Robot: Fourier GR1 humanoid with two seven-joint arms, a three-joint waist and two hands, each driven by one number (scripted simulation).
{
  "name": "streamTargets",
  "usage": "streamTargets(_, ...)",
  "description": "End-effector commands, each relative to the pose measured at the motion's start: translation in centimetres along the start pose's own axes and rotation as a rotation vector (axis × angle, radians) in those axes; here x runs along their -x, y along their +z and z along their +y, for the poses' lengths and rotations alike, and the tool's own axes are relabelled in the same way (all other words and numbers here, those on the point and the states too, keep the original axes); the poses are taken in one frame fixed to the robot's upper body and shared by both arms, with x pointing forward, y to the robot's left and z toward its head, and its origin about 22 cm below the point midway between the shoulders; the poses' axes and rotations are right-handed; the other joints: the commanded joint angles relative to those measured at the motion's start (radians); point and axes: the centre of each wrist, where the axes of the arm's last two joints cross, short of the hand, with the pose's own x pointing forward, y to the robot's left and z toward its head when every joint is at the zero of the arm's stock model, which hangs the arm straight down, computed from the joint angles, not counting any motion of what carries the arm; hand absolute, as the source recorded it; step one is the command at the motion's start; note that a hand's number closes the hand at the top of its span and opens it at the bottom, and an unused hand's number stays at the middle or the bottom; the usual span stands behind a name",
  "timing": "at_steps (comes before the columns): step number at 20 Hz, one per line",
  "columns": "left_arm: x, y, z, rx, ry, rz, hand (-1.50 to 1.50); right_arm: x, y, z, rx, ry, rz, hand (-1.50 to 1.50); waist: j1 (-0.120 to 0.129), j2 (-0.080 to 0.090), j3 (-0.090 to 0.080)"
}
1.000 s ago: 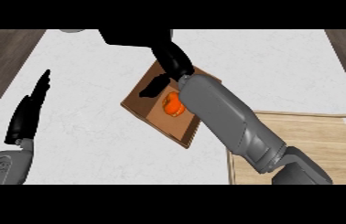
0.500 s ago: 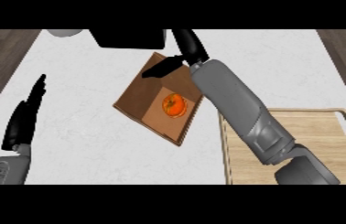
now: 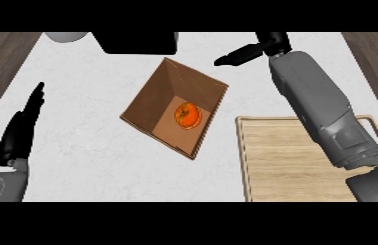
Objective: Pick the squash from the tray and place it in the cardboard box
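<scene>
At the view's left edge the left hand (image 3: 21,131) rests on the pale surface (image 3: 88,159), its fingers straight and pointing up, touching no object. To its right, in the middle of the surface, the open cardboard box (image 3: 151,106) sits turned at an angle, and the orange squash (image 3: 187,115) lies on the box's floor. Right of the box, and close to its lower corner, lies the wooden tray (image 3: 291,164), part of it covered by the grey right forearm. The right hand (image 3: 247,53) is above the surface beyond the box's upper right corner. Its fingers are stretched out toward the left. It holds nothing and is apart from the box.
</scene>
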Motion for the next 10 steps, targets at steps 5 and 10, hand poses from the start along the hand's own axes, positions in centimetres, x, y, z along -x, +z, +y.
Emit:
streamTargets(5,0.8,0.3,1.4,0.019,-0.006,-0.009,0.0,1.7,3.8,-11.1,0.006,0.055,-0.001,-1.5,0.01,0.004,0.0)
streamTargets(10,-0.7,0.6,0.8,0.007,-0.005,-0.032,0.0,2.5,7.1,-16.2,-0.052,0.108,0.034,-1.5,0.023,0.007,0.002)
